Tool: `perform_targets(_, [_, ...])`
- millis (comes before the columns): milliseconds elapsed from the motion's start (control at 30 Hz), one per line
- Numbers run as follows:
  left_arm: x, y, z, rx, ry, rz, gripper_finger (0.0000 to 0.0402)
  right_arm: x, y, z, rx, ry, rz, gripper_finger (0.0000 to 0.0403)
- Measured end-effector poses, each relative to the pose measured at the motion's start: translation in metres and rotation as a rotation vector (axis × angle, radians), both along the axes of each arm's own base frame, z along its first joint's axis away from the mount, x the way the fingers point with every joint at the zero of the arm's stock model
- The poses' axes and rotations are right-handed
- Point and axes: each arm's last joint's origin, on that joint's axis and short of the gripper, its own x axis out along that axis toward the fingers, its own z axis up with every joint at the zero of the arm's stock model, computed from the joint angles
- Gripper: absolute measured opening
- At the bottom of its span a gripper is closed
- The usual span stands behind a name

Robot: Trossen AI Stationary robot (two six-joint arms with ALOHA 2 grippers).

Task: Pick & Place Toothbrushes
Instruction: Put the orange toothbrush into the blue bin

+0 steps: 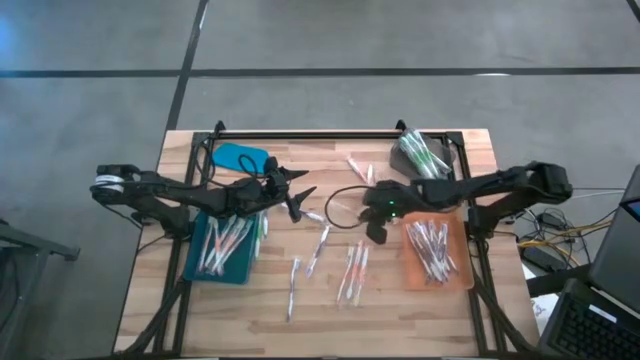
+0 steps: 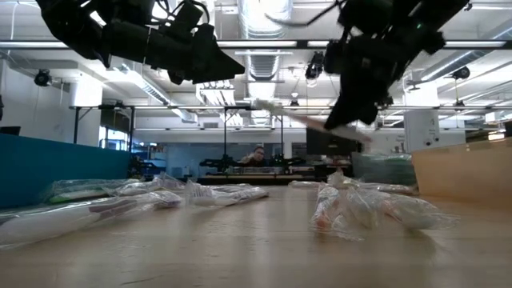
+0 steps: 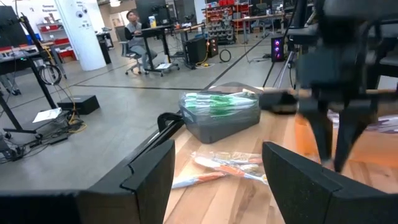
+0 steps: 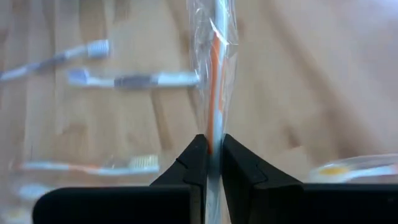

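Loose wrapped toothbrushes (image 1: 352,272) lie on the wooden table's middle; more lie in a teal tray (image 1: 197,268) at the left and an orange tray (image 1: 458,240) at the right. My right gripper (image 4: 213,155), above the table's middle (image 1: 370,226), is shut on one clear-wrapped orange toothbrush (image 4: 214,68), which also shows in the low view (image 2: 300,118). My left gripper (image 1: 300,195) hovers open and level over the table's middle left, its fingers (image 3: 149,180) around nothing. My right gripper pinches the wrapped orange toothbrush (image 4: 214,127) between its two fingers, slanting down from the table's right side. The toothbrush lies across the fingers, sticking out on both sides. It is lifted clear of the table (image 2: 280,112).
A dark tray of green toothbrushes (image 1: 424,155) stands at the far right corner, and a blue object (image 1: 240,160) lies at the far left. A black cable loop (image 1: 345,205) hangs by my right arm. A person (image 3: 132,25) sits in the room beyond.
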Motion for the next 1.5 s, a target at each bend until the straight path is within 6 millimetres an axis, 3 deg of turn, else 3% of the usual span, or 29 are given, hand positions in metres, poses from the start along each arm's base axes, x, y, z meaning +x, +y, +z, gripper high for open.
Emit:
perform_targets(200, [0.0,0.0,0.0,0.0,-0.001,0.0,0.0245,-0.019,0.017,0.031,-0.189,-0.132,-0.1,0.0022])
perform_targets(367, [0.0,-0.001,0.001,0.0,-0.005,-0.022,0.0245,-0.033,0.035,0.042,-0.34,-0.214,-0.171,0.0022])
perform_targets(700, [0.003,-0.007,0.006,0.001,-0.046,-0.258,0.0245,-0.038,0.068,0.038,-0.48,-0.511,-0.123,0.0022])
perform_targets(1033, [0.01,-0.019,0.019,-0.019,-0.117,-0.552,0.0245,-0.047,0.074,0.031,-0.542,-0.65,-0.079,0.0022])
perform_targets(1200, [0.025,-0.028,0.021,-0.018,-0.152,-0.585,0.0245,-0.045,0.076,0.032,-0.533,-0.68,-0.061,0.0022])
perform_targets(1500, [0.071,-0.035,0.022,-0.004,-0.164,-0.605,0.0245,-0.037,0.082,0.033,-0.552,-0.697,-0.001,0.0022])
